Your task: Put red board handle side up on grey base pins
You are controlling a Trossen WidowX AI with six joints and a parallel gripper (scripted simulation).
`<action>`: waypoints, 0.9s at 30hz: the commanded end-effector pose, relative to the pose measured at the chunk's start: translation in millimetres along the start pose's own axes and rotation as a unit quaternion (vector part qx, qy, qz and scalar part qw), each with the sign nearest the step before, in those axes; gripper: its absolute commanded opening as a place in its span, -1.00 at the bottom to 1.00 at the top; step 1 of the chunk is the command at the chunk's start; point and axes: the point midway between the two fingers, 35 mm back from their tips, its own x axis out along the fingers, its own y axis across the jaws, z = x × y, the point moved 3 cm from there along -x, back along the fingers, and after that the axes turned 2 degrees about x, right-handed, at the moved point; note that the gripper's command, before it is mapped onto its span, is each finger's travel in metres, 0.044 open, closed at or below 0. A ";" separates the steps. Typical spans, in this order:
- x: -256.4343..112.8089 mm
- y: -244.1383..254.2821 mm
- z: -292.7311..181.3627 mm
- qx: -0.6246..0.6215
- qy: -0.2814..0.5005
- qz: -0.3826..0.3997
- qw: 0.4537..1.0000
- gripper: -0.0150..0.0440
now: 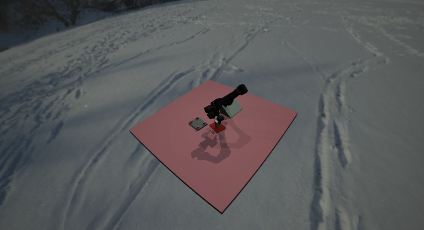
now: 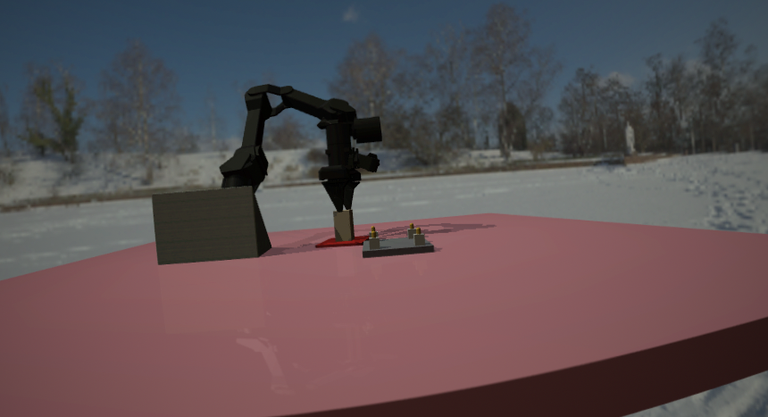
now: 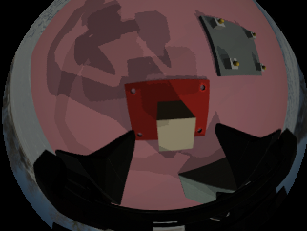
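Observation:
The red board (image 1: 219, 130) (image 2: 326, 244) (image 3: 143, 112) lies flat on the table, its corner holes visible in the wrist view. Its pale square handle (image 1: 216, 124) (image 2: 342, 225) (image 3: 176, 136) stands upright on top. The grey base (image 1: 197, 123) (image 2: 397, 246) (image 3: 240, 46) lies beside the board, with four posts and a gold pin (image 2: 418, 230) (image 3: 235, 63) on each. My gripper (image 2: 344, 209) (image 3: 177, 131) is open and points down, with nothing held. Its fingertips are near the top of the handle, one to each side in the wrist view. The exact gap to the handle is unclear.
A grey-green wedge-shaped block (image 1: 233, 109) (image 2: 206, 226) (image 3: 196, 188) under the arm's foot stands on the pink table (image 1: 178, 139) (image 2: 483, 307). The base is close to one side of the board. The arm's shadow falls across the table and part of the board.

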 end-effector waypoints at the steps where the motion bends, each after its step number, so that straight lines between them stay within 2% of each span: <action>1: 7.2 -0.1 -1.3 0.003 0.004 0.002 1.000 1.00; 27: 46.8 1.4 -5.1 0.003 0.005 0.005 1.000 1.00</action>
